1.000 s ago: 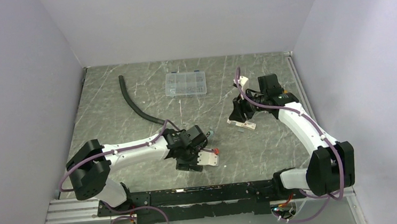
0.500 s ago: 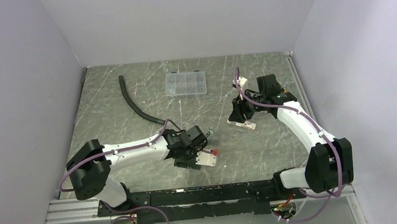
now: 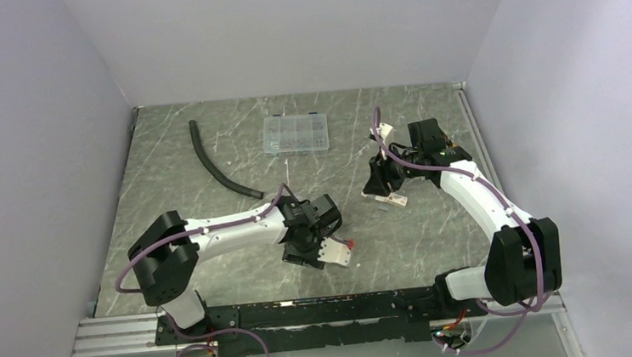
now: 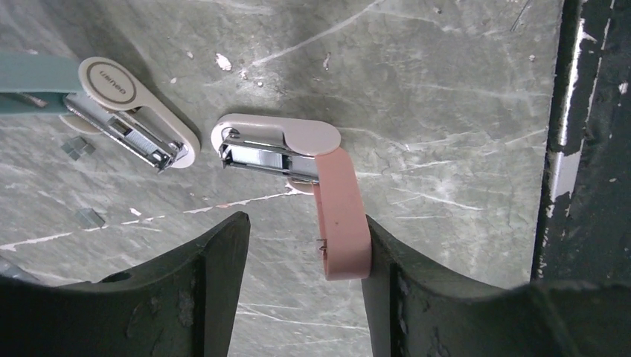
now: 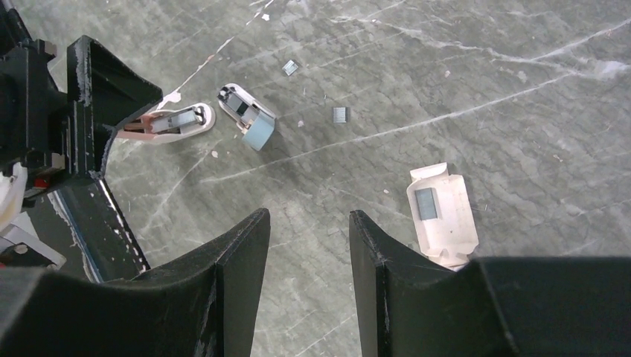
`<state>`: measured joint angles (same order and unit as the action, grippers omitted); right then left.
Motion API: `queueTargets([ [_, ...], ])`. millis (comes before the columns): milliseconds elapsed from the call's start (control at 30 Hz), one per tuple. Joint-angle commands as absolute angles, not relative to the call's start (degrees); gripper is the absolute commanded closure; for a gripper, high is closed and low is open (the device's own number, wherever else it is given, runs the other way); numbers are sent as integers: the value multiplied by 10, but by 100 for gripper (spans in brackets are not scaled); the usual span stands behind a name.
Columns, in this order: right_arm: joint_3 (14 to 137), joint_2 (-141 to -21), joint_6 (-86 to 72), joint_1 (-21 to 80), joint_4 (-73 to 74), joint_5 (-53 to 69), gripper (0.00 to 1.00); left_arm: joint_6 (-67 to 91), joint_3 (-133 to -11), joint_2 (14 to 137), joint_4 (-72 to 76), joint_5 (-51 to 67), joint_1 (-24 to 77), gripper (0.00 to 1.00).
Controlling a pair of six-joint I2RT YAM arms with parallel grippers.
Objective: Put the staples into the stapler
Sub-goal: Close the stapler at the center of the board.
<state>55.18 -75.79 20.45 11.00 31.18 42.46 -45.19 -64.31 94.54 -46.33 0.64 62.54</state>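
– between the fingers of your left gripper (image 4: 303,222), on the grey marbled tabletop (image 4: 461,111), lies the pink-lidded mini stapler with a white base (image 4: 277,147). which way does it point?

– in your left wrist view its base runs across the picture, rounded nose to the left and hinge to the right. the pink lid (image 4: 342,223) is swung open from the hinge, nearly square to the base. it points down towards your gripper, and its end is just beside the finger (image 4: 417,297) on the picture's right. your left gripper is spread wide and grips nothing.

– and the staples?

– tiny silvery-grey staple strips (image 4: 78,147) lie loose on the tabletop, left of the pink stapler. they are near the teal-lidded mini stapler (image 4: 130,126), which lies slantwise and is also open. your right wrist view shows two strips out on the stone. it also shows a grey strip (image 5: 425,202) in the opened flat white carton (image 5: 454,223), with its long axis along the carton's length. the loose bits are too small to tell how their long axes run.

– your right gripper (image 5: 309,216)?

– its fingers are parted with nothing between them. it is near the carton and well apart from both staplers.

– what does the top view add?

– little, because your left gripper covers both staplers there. both wrist views show the pink stapler's bare metal channel, and i cannot tell whether it holds staples.
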Motion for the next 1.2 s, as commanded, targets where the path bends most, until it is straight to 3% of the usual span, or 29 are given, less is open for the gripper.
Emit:
queueTargets([
  [0,557,-751,218,109,306,447,53,-485,-689,975,-514,41,620,41],
  [1167,570,-767,228,109,326,483,55,-567,-891,1165,-702,205,520,58],
])
